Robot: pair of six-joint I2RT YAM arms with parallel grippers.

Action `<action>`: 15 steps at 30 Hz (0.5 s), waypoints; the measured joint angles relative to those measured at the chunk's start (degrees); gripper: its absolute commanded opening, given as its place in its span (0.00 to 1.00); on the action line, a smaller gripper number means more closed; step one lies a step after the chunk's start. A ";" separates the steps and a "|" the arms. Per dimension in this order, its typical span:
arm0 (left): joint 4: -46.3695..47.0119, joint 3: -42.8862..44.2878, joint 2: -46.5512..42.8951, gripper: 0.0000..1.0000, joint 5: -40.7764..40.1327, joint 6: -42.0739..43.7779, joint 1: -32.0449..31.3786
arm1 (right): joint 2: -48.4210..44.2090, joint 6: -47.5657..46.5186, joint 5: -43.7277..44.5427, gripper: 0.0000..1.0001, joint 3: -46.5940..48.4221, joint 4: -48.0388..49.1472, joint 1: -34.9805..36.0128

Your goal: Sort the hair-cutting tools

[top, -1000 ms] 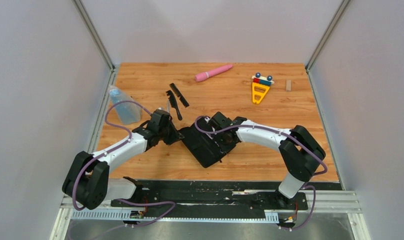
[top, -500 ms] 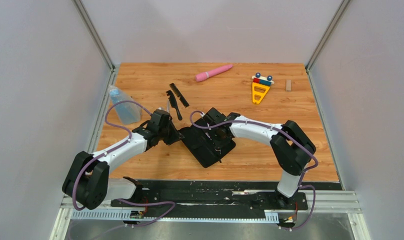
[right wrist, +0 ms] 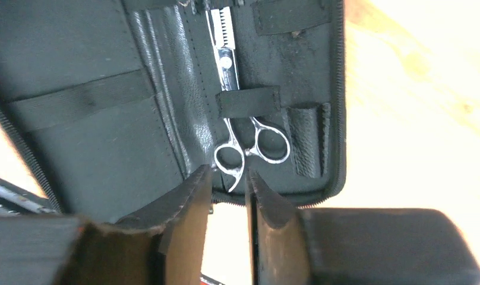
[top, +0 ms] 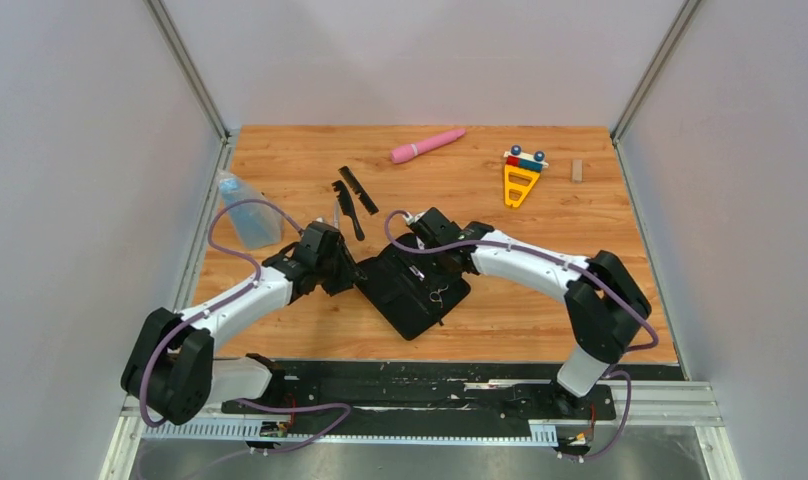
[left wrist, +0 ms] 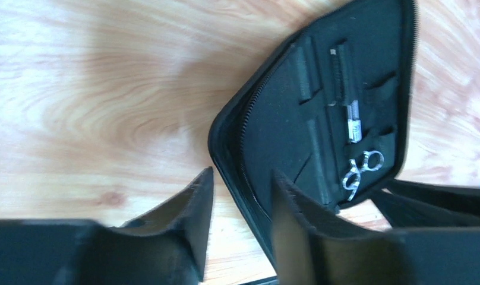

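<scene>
Silver metal scissors with ring handles (right wrist: 225, 62) lie inside the open black rectangular zip case (right wrist: 95, 136), held under an elastic strap (right wrist: 249, 101), at the middle of the wooden counter (top: 540, 290). A moment ago the left claw (left wrist: 242, 178) was pinched shut at the case's left corner. Now its jaws stand well apart with nothing between them, and the case edge sits just beside one finger. The right claw (right wrist: 227, 173) has eased to a narrow gap at the ring handles and seems to grip nothing. I judge this pair stowed and both claws free for the next tool.

Only the wrist views show the strap and the jaw gaps. Only the top view shows what remains out, far left of the case: a slim black plastic comb with a handle (top: 348, 212), a plain black comb (top: 358, 189), and what looks like the second scissors (top: 335, 213).
</scene>
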 measured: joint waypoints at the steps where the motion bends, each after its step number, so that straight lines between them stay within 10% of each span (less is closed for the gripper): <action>1: -1.64 0.24 -0.26 0.63 -0.98 1.01 -0.02 | -1.62 0.00 0.22 0.42 -0.15 0.04 0.00; 7: -10.73 8.11 -0.11 0.91 -8.24 8.76 0.13 | -11.74 1.18 2.25 0.78 -2.25 0.50 -0.15; 15: -18.18 29.86 13.60 0.85 -14.29 23.82 2.95 | -14.67 3.21 3.43 0.83 -6.97 2.38 -3.54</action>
